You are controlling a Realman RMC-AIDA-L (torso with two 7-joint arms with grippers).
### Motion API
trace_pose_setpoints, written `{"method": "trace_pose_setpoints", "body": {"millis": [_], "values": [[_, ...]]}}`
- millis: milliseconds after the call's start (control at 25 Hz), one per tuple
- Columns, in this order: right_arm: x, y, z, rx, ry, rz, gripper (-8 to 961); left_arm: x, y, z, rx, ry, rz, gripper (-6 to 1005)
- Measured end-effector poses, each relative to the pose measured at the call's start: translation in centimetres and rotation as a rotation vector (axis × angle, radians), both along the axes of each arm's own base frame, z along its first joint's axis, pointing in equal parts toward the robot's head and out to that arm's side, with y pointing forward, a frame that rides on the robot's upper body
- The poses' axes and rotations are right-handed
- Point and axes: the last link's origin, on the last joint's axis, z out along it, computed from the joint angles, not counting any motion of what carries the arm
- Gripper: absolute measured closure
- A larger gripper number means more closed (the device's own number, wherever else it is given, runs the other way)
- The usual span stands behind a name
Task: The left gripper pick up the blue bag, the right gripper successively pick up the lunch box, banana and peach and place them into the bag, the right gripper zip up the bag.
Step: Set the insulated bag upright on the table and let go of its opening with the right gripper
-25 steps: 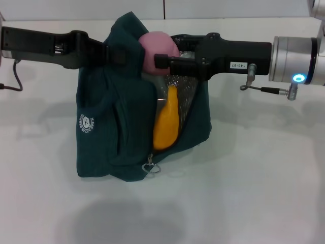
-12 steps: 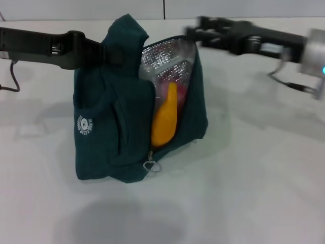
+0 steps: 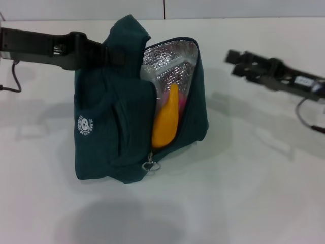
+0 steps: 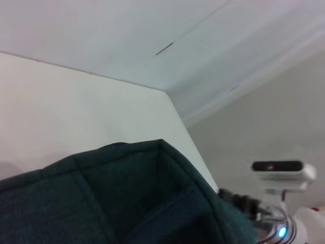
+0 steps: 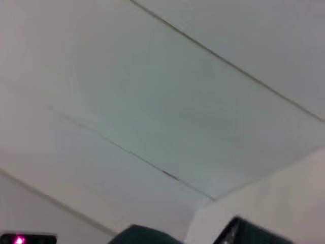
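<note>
**Bag held up, fruit showing in its mouth**

White tabletop (image 3: pixel 244 203) all round, and the blue bag (image 3: pixel 117 127) stands on it, its mouth gaping to bare the silver lining. The left gripper (image 3: pixel 114 55) is clamped on the bag's top edge. The banana (image 3: pixel 166 121) stands on end inside the opening, a sliver of pink peach (image 3: pixel 180 103) just behind it. The right gripper (image 3: pixel 234 63) hangs well clear of the bag, empty, fingers apart.

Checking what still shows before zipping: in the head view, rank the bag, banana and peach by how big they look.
1. bag, by far the largest.
2. banana.
3. peach; mostly hidden behind the banana, so its true size is unsure.
</note>
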Motion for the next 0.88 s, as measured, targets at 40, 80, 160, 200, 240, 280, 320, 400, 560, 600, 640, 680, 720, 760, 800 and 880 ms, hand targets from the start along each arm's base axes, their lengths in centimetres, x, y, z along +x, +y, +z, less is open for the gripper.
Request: {"method": "trace_pose_setpoints", "body": {"millis": [40,80,160,200,240,280,320,400,560,600,640,680,720,760,800,880], "values": [[-0.3,0.2,-0.6,-0.021,0.005,-0.009,99,0.0,0.0,0.0,-0.001,0.0,-0.001,921],[-0.6,0.3,-1.1,-0.039,0.007,-0.013,108,0.0,0.0,0.0,-0.001,0.0,-0.001,921],[-1.5,0.8,-2.1,-0.072,-0.003,-0.007,125,0.2,0.0,-0.1,-0.004,0.0,-0.006,921],[-1.8,0.9,-2.5,-0.084,-0.011,-0.004,134,0.2,0.1,-0.2,-0.005,0.0,-0.007,921],[-2.1,1.1,-2.8,-0.09,-0.019,-0.001,143,0.3,0.1,-0.2,-0.005,-0.001,-0.008,921],[-2.3,1.3,-3.1,-0.093,-0.03,0.002,152,0.3,0.1,-0.2,-0.005,-0.001,-0.008,920],[-2.4,1.5,-3.3,-0.09,-0.042,0.002,161,0.3,0.1,-0.2,-0.005,-0.001,-0.009,920],[-2.5,1.6,-3.4,-0.086,-0.06,0.007,179,0.3,0.1,-0.2,-0.005,-0.001,-0.01,920],[-2.8,1.4,-3.8,-0.092,-0.099,0.049,214,0.3,0.0,-0.2,-0.006,-0.001,-0.011,919],[-2.8,1.4,-3.8,-0.092,-0.1,0.051,223,0.3,0.0,-0.2,-0.007,-0.001,-0.011,919],[-2.8,1.4,-3.8,-0.089,-0.104,0.059,232,0.3,0.0,-0.2,-0.007,-0.002,-0.011,919],[-2.8,1.4,-3.8,-0.086,-0.107,0.066,241,0.3,0.0,-0.2,-0.008,-0.002,-0.012,919],[-2.8,1.3,-3.8,-0.084,-0.106,0.069,250,0.3,0.0,-0.2,-0.008,-0.002,-0.013,919],[-2.8,1.3,-3.8,-0.083,-0.105,0.07,290,0.4,0.0,-0.2,-0.008,-0.001,-0.014,919],[-2.9,1.4,-3.8,-0.083,-0.105,0.072,331,0.4,0.0,-0.2,-0.009,-0.001,-0.014,919],[-2.9,1.4,-3.8,-0.082,-0.105,0.074,411,0.4,0.1,-0.2,-0.01,0.001,-0.016,918]]}}
